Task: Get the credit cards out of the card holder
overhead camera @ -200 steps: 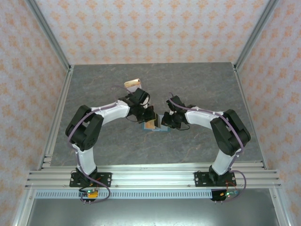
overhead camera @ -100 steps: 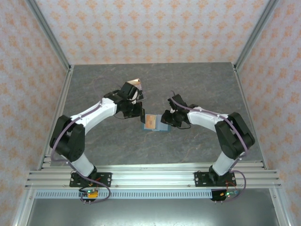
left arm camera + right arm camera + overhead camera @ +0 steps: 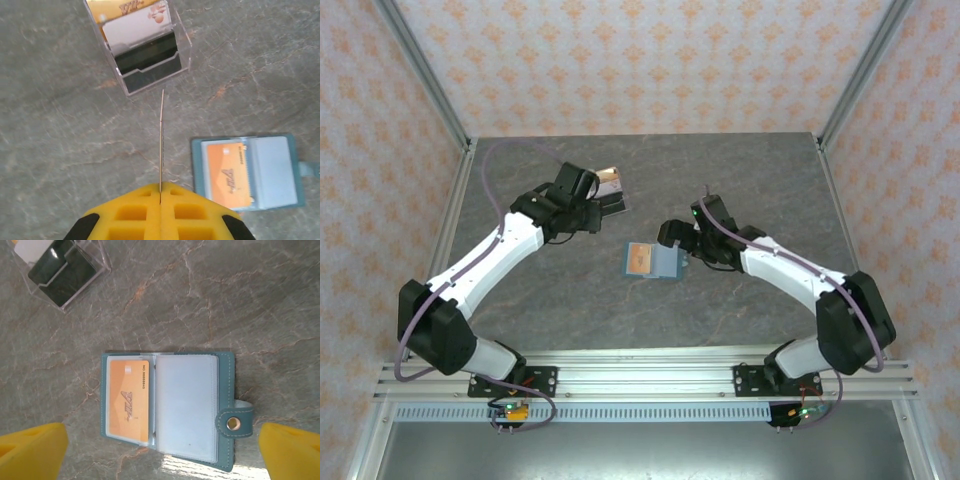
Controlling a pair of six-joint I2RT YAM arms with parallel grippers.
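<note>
The card holder (image 3: 220, 410) lies open and flat on the grey table, also seen at centre from above (image 3: 665, 262). An orange credit card (image 3: 129, 400) sits in its left sleeve; the right sleeve looks empty. My left gripper (image 3: 160, 189) is shut on another credit card (image 3: 161, 140), seen edge-on and pointing at a clear box. In the top view the left gripper (image 3: 598, 205) hovers by that box, back-left of the holder. My right gripper (image 3: 162, 455) is open, its yellow fingertips (image 3: 32, 450) wide apart on either side of the holder, touching nothing.
A clear acrylic box (image 3: 145, 45) at the back left of the holder has an orange and a white card standing in it (image 3: 610, 185). The holder's snap tab (image 3: 234, 422) sticks out to the right. Metal frame rails border the table.
The left arm has drawn a card away from the holder and swung back-left toward the clear box. The right gripper has opened and risen above the holder.
</note>
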